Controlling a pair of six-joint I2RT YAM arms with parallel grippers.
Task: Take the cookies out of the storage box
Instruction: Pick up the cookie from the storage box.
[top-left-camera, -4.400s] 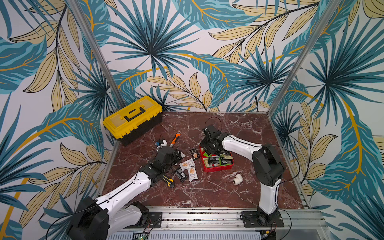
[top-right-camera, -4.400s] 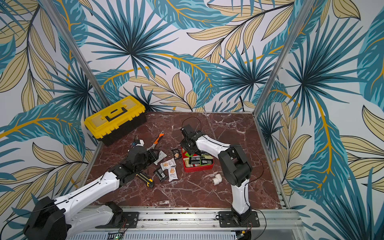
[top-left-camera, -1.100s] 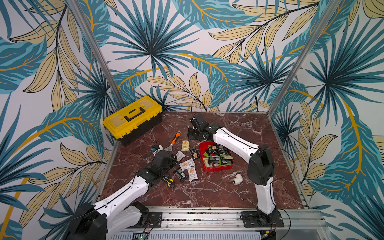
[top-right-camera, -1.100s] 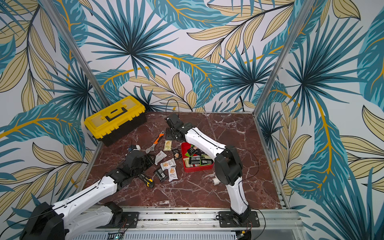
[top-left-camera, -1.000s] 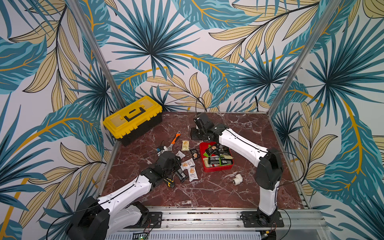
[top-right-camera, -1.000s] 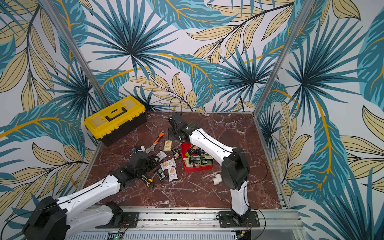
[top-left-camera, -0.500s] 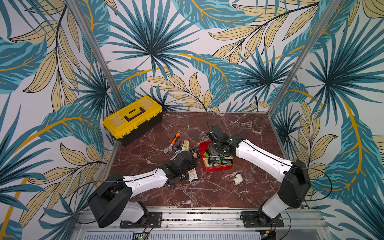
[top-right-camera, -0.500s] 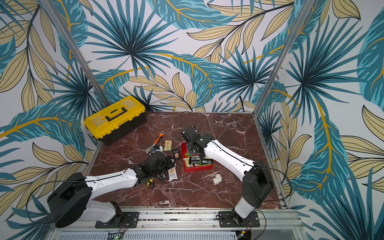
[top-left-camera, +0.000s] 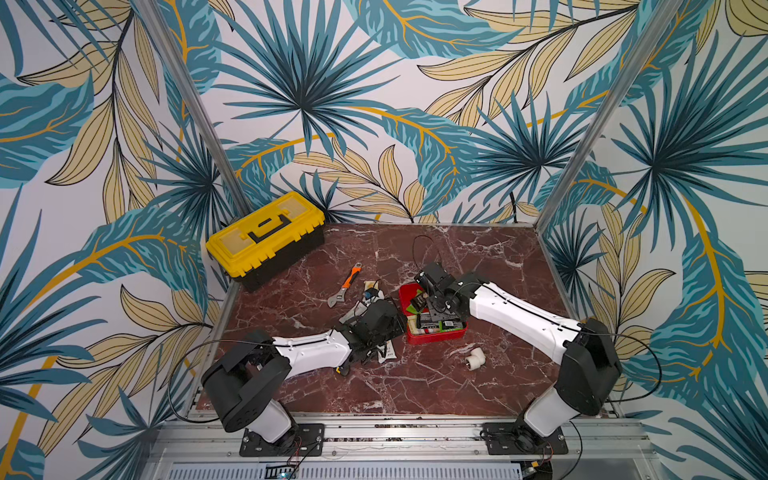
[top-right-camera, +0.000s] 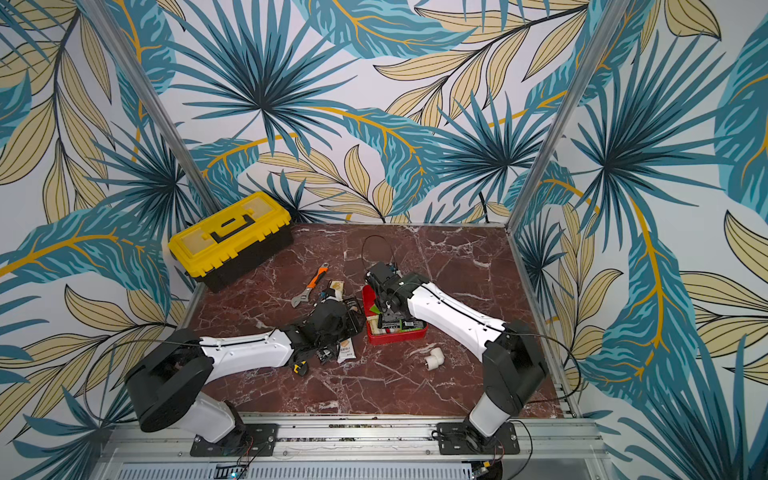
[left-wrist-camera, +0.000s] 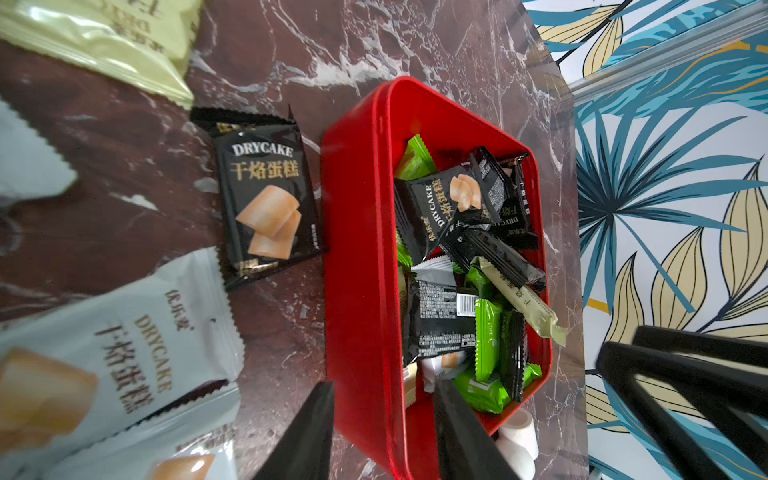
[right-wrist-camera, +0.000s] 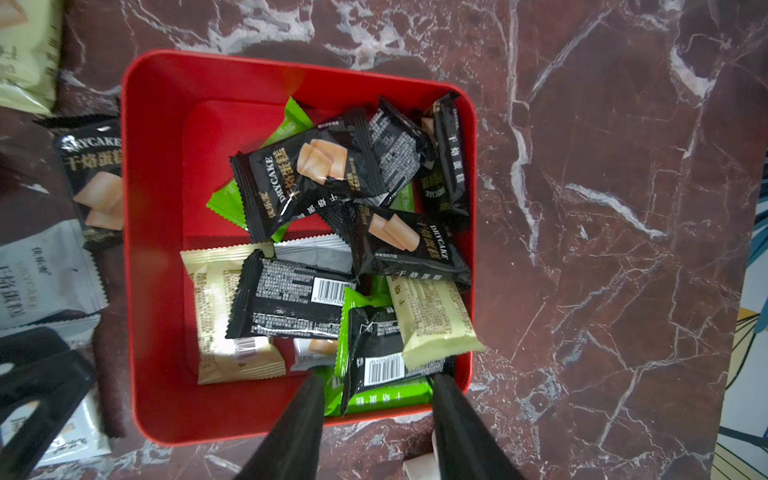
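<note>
Marble tabletop (left-wrist-camera: 415, 41) and red storage box (left-wrist-camera: 361, 249) hold cookies (left-wrist-camera: 266, 208) labelled DRYCAKE.

We see a yellow-lidded black toolbox (top-left-camera: 266, 237) in the back-left corner of the red-brown marble table (top-left-camera: 415, 386), lid closed, black handle folded flat, set at an angle to the walls. An adjustable wrench (top-left-camera: 345, 286) with an orange handle lies flat nearer mid-table, handle toward the back wall, well apart from the toolbox. A white pipe elbow (top-left-camera: 473, 359) lies alone toward the front right. We make out only the yellow-black end of a utility knife (top-left-camera: 341, 370); the rest is covered. Leaf-print wallpaper (top-left-camera: 299, 104) covers three sides, with slanted aluminium posts (top-left-camera: 187, 104) at the back corners and an aluminium rail (top-left-camera: 395, 432) along the front.
</note>
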